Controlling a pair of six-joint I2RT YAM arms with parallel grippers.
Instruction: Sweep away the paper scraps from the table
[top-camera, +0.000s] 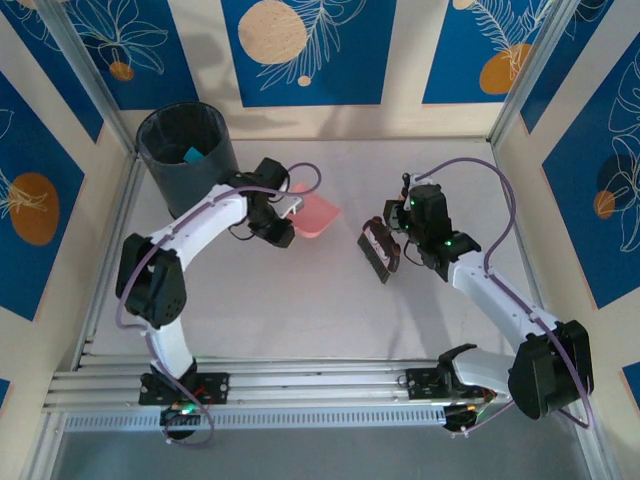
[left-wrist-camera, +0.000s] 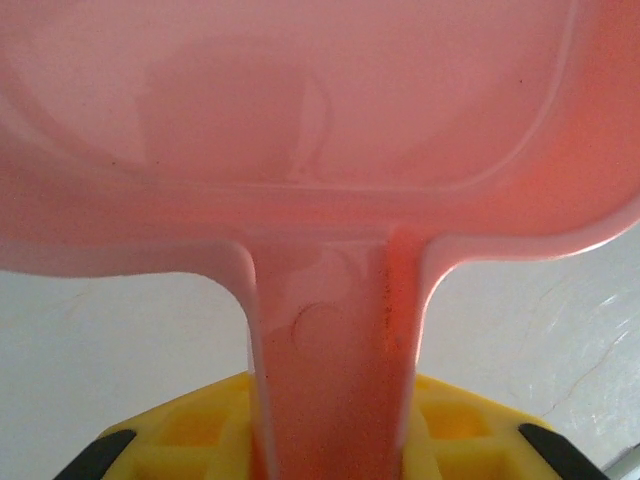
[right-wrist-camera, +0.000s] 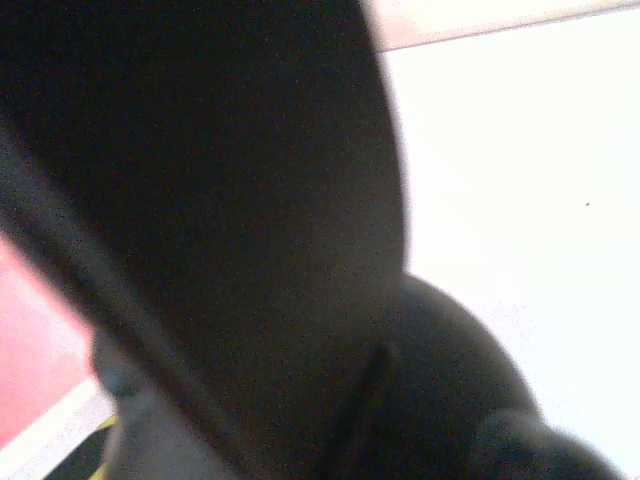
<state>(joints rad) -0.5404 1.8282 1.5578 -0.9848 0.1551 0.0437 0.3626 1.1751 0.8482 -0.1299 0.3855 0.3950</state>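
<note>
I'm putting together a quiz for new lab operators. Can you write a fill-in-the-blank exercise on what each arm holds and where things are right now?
1. The left fingers are shut on the handle of a ____ dustpan.
2. The right fingers hold the brush, which is to the ____ of the dustpan in the top view.
3. A teal paper scrap lies ____ the dark bin at the table's far-left corner.
Missing words: pink; right; inside.
</note>
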